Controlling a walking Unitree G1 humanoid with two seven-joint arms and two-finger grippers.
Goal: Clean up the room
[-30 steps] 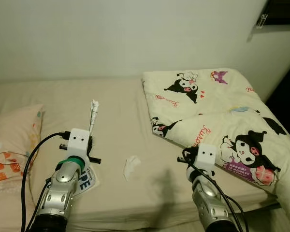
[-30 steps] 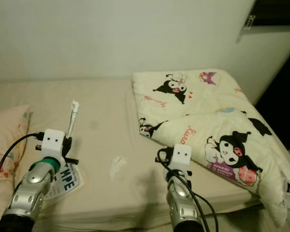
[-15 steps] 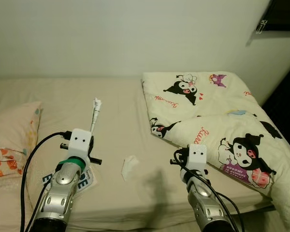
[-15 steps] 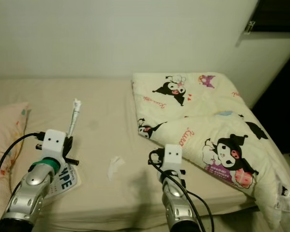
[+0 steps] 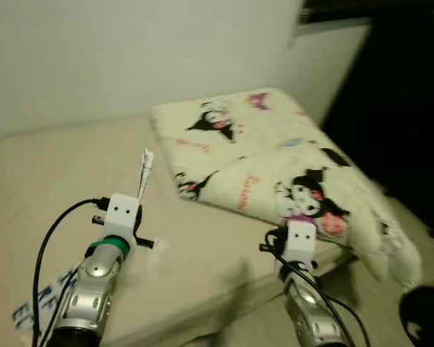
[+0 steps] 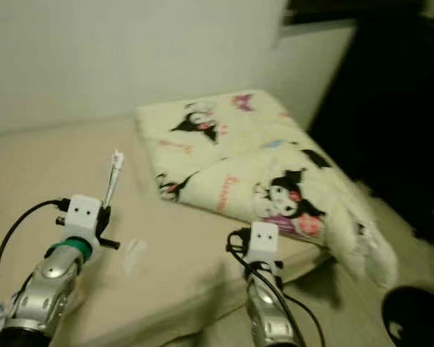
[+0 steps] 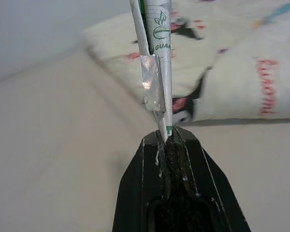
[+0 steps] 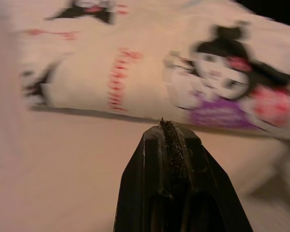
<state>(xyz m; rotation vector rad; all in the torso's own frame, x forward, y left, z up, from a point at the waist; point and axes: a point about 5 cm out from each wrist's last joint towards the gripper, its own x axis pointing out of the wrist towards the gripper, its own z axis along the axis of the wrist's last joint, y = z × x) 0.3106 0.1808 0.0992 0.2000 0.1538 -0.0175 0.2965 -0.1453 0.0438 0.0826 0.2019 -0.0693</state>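
Left wrist view shows the left claw pinched tight on the lower end of a thin rolled wrapper — white with green print and a shiny foil patch partway up. The wrapper's long axis runs straight on from the fingers, pointing away from the wrist, toward the quilt.

From the head, the wrapper stands nearly upright above the left claw, tilted a little toward the quilt, its frayed tip uppermost. It is held in the air over the bed, on the bare sheet side of the quilt. A small crumpled tissue lies on the sheet, between the left arm and the quilt's near edge. A printed blue-and-white packet lies at the bed's edge, on the far side of the left arm from the quilt.

The right claw is closed on nothing — it hangs by the bed's edge just short of the quilt's cartoon print.
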